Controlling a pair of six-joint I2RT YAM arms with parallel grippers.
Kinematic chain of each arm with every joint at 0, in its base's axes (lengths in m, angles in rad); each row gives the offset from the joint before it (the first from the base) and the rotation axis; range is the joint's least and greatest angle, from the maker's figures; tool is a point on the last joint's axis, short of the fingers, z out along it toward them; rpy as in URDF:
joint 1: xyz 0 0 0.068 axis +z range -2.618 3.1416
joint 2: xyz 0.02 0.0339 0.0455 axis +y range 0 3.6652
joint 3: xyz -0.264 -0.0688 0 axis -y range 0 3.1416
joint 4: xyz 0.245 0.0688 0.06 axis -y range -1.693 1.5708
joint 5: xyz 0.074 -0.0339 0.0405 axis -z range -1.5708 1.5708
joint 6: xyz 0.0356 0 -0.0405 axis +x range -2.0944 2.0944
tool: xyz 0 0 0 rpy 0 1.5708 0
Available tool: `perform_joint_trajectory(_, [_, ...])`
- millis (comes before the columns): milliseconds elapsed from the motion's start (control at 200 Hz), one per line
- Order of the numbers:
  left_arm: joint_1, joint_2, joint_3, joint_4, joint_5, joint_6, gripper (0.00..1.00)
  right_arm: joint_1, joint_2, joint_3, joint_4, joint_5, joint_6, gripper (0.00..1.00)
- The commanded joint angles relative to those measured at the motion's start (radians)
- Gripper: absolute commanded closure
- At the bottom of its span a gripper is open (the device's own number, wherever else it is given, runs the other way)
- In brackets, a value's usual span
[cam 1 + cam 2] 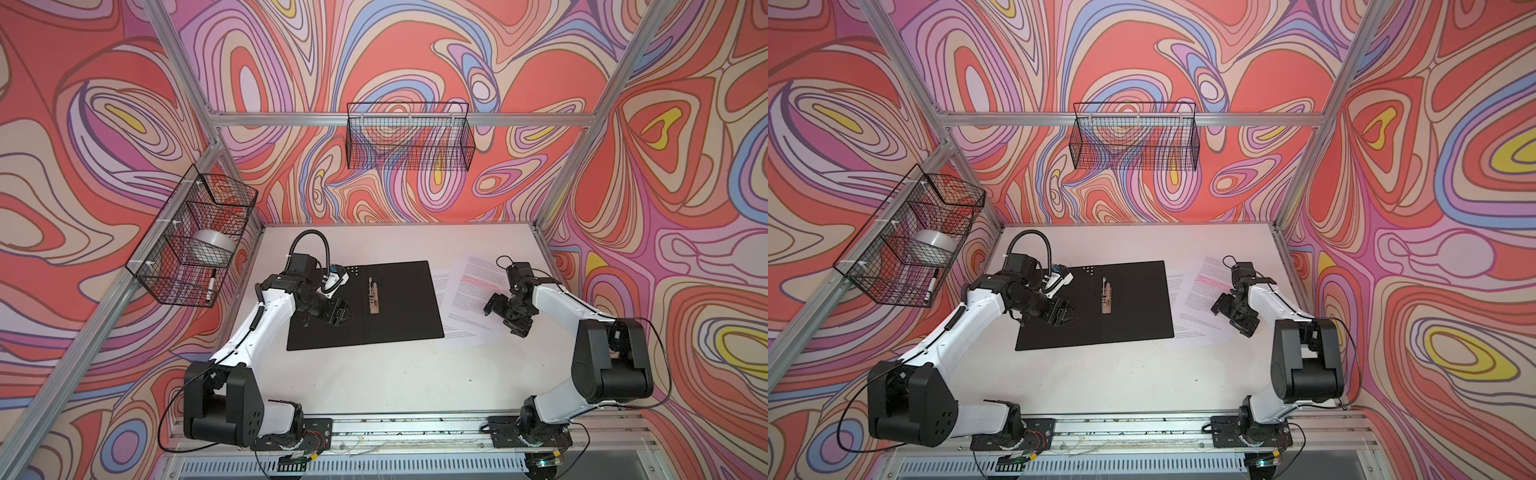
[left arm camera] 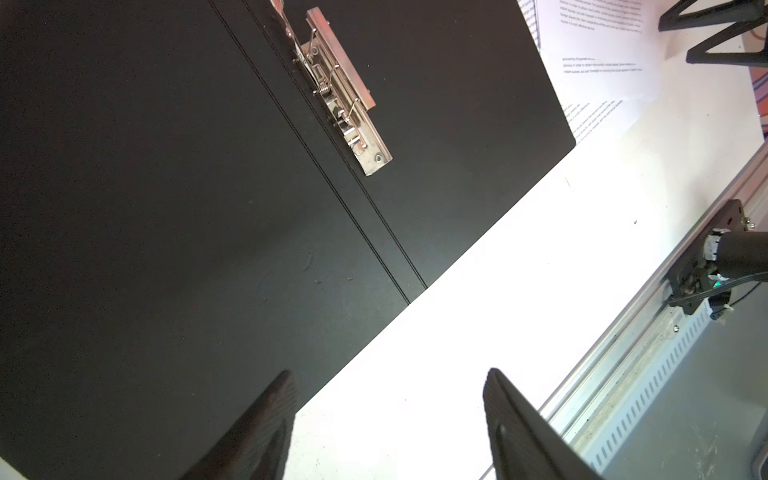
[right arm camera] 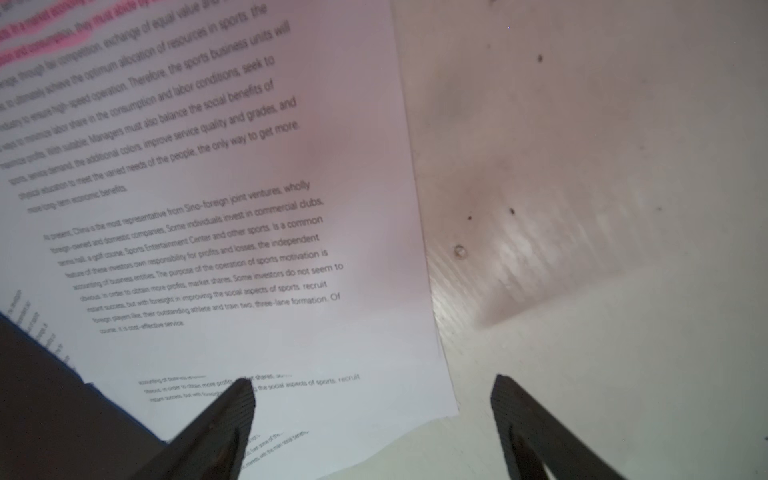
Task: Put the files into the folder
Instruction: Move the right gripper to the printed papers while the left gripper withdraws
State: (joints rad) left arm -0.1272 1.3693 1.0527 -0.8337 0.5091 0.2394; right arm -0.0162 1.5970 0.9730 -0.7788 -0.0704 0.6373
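The folder (image 1: 365,307) (image 1: 1096,305) lies open and flat in the middle of the table, black inside up, with its metal clip (image 1: 374,297) (image 2: 340,95) by the spine. The files (image 1: 469,291) (image 1: 1200,295) (image 3: 249,208), overlapping white printed sheets with pink highlighted lines on the top one, lie just right of the folder. My left gripper (image 1: 343,313) (image 2: 388,374) hovers open over the folder's left half, holding nothing. My right gripper (image 1: 500,318) (image 3: 374,380) is open above the sheets' near right corner, one finger over paper, the other over bare table.
A wire basket (image 1: 191,241) on the left wall holds a white bowl (image 1: 212,245) and a marker (image 1: 211,284). Another wire basket (image 1: 409,137) hangs on the back wall. An aluminium rail (image 1: 407,428) runs along the table's front edge.
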Motion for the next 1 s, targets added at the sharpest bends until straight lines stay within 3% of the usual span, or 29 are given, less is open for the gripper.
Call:
perform_joint_trajectory(0, [-0.002, 0.010, -0.021, 0.007, -0.018, 0.028, 0.29, -0.004, 0.049, 0.036, 0.010, 0.003, -0.027, 0.06])
perform_joint_trajectory(531, [-0.002, 0.008, -0.053, 0.043, -0.017, 0.030, 0.29, -0.004, 0.206, 0.066, -0.011, -0.060, -0.114, 0.15])
perform_joint_trajectory(721, [-0.002, 0.016, -0.057, 0.055, -0.012, 0.023, 0.29, -0.005, 0.256, 0.054, 0.011, -0.078, -0.126, 0.24])
perform_joint_trajectory(997, [-0.001, 0.010, -0.062, 0.049, -0.020, 0.026, 0.30, -0.004, 0.270, 0.055, 0.027, -0.058, -0.139, 0.47])
